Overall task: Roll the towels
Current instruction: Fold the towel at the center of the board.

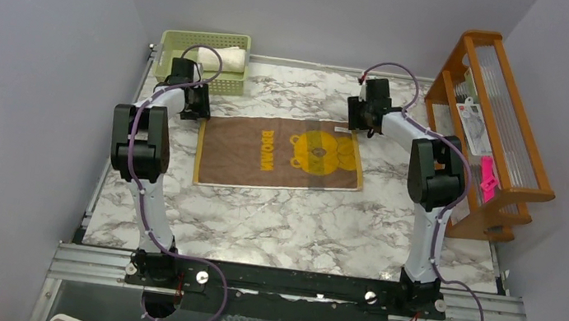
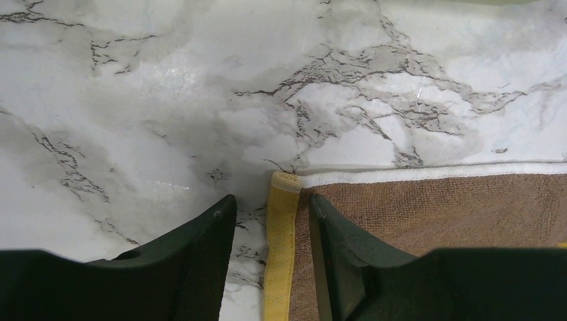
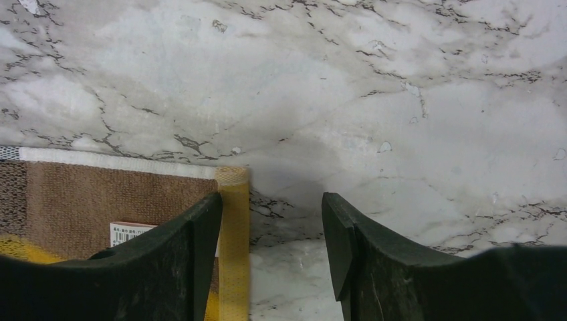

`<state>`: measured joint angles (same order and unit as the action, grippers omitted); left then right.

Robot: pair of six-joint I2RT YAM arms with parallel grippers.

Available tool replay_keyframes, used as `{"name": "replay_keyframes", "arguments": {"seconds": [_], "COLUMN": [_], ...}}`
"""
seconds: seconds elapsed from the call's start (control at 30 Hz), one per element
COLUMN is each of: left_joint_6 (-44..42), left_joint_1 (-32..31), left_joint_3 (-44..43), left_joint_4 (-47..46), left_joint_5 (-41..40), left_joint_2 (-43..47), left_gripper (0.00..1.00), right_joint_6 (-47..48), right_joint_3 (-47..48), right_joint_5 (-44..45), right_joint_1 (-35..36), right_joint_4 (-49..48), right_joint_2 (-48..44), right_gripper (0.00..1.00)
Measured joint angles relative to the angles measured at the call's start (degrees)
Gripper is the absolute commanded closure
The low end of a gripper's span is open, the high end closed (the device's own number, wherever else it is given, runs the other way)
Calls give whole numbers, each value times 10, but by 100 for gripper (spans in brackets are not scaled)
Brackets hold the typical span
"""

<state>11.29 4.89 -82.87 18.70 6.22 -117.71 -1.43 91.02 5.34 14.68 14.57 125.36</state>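
Brown towel is spread flat mid-table. Cream towel appears rolled in the basket at 11 o'clock. Left gripper and right gripper are spread wide at the far corners, at 11 and 1 o'clock, with nothing held. Cloth is judged light and limp, best pinched at the hemmed corners.

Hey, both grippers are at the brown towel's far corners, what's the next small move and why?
Probably lower and close both: the left gripper and right gripper stand open, each straddling a far corner's yellow hem of the flat brown towel, so pinching there could start the roll.
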Motion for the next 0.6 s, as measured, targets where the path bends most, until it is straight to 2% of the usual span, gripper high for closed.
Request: {"name": "replay_keyframes", "arguments": {"seconds": [0.4, 0.6], "left_joint_6": [-10, -20], "left_joint_1": [-2, -3], "left_joint_3": [-1, -5], "left_joint_4": [-1, -2], "left_joint_5": [-22, -39], "left_joint_2": [-2, -6], "left_gripper": [53, 54], "right_joint_6": [5, 22], "right_joint_3": [4, 37], "right_joint_5": [-18, -11], "right_joint_1": [0, 0], "right_joint_4": [3, 17], "right_joint_2": [0, 24], "right_gripper": [43, 43]}}
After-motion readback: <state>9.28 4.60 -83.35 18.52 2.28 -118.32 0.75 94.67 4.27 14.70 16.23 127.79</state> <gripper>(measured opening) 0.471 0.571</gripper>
